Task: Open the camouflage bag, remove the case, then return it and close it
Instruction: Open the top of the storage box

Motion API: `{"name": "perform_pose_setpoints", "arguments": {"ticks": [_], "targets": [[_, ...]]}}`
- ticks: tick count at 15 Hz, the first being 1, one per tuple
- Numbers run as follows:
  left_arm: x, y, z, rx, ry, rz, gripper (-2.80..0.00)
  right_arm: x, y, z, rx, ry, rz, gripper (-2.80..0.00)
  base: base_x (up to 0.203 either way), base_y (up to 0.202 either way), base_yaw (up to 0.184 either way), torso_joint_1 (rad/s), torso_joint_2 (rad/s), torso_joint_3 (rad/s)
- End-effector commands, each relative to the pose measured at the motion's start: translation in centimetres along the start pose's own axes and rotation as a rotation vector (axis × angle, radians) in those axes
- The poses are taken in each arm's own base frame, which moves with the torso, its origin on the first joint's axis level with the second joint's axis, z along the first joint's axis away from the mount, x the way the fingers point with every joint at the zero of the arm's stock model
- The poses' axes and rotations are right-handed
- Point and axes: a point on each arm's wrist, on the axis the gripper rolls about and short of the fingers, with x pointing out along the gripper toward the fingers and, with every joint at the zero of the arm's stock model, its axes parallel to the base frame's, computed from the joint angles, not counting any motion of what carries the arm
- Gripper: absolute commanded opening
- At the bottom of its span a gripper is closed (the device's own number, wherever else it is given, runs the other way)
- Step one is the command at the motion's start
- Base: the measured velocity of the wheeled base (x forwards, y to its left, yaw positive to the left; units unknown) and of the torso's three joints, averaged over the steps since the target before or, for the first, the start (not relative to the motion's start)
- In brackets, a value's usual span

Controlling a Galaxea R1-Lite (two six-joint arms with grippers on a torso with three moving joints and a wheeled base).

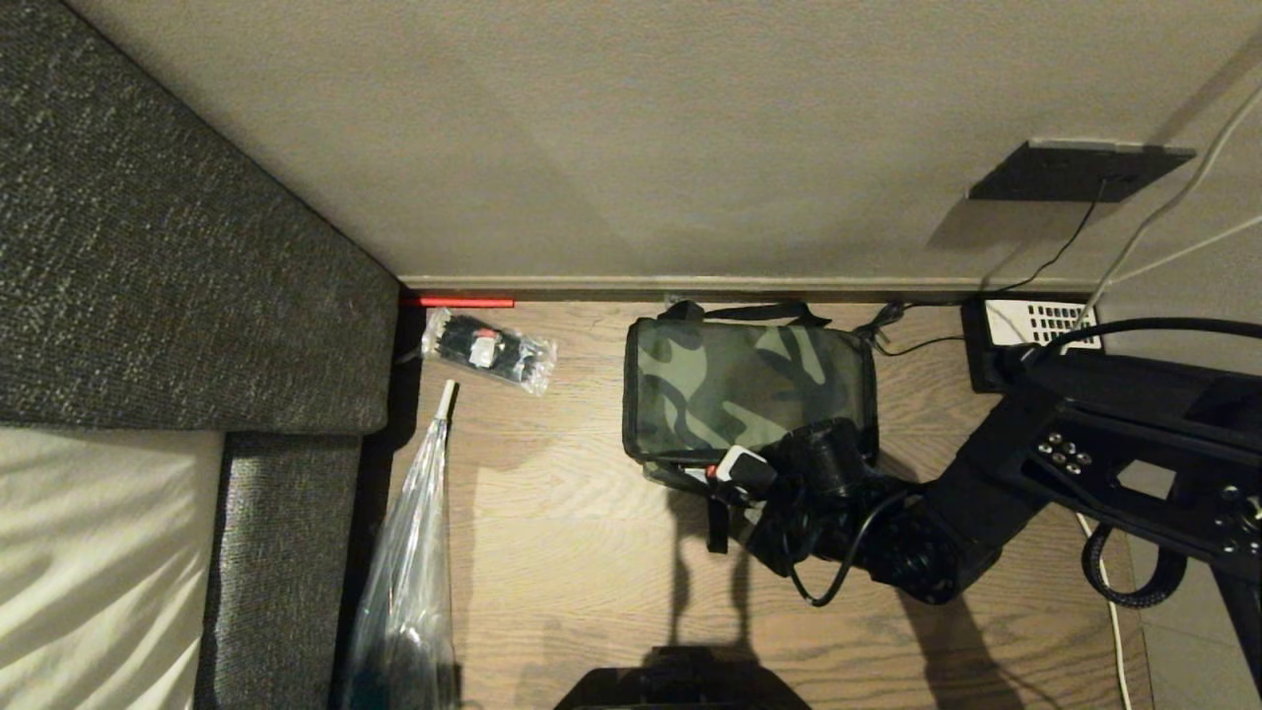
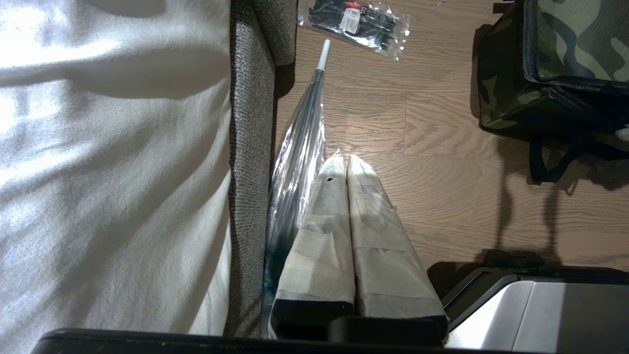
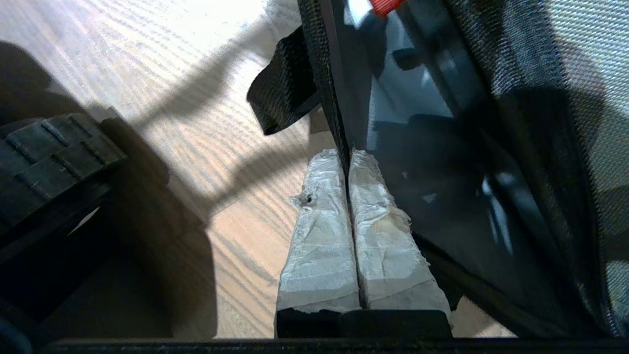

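The camouflage bag [image 1: 749, 385] [image 2: 565, 44] stands on the wooden floor against the wall, its lid lying almost flat. My right gripper [image 1: 735, 465] [image 3: 348, 153] is at the bag's near edge. Its taped fingers [image 3: 319, 236] are shut, with the black trim [image 3: 327, 78] of the lid's edge running in between their tips. Behind that trim a flat, glossy black surface [image 3: 432, 147] with a red mark [image 3: 385, 5] shows; it looks like the case. My left gripper [image 2: 344, 160] is held high beside the bed, shut and empty.
A clear packet of black ties [image 1: 488, 350] [image 2: 356, 19] and a folded clear umbrella [image 1: 409, 552] [image 2: 300, 142] lie left of the bag, along the grey bed frame [image 1: 148, 247]. A black phone with white keys [image 1: 1035, 325] and cables sit right of the bag, by the wall.
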Motion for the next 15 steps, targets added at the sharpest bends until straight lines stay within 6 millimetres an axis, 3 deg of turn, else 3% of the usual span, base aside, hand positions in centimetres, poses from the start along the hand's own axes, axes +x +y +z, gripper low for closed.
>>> {"name": "perform_pose_setpoints", "arguments": {"ticks": [1,15], "targets": [[0.0,0.0,0.0,0.0,0.0,0.0,-2.8,-0.16,0.17,-0.32,-0.002,0.01,0.003,-2.8,0.0,0.0,0.0,0.0,0.0,0.0],[0.0,0.0,0.0,0.0,0.0,0.0,-2.8,-1.12,-0.06,-0.44,0.012,0.01,0.001,-2.8,0.0,0.0,0.0,0.0,0.0,0.0]]}}
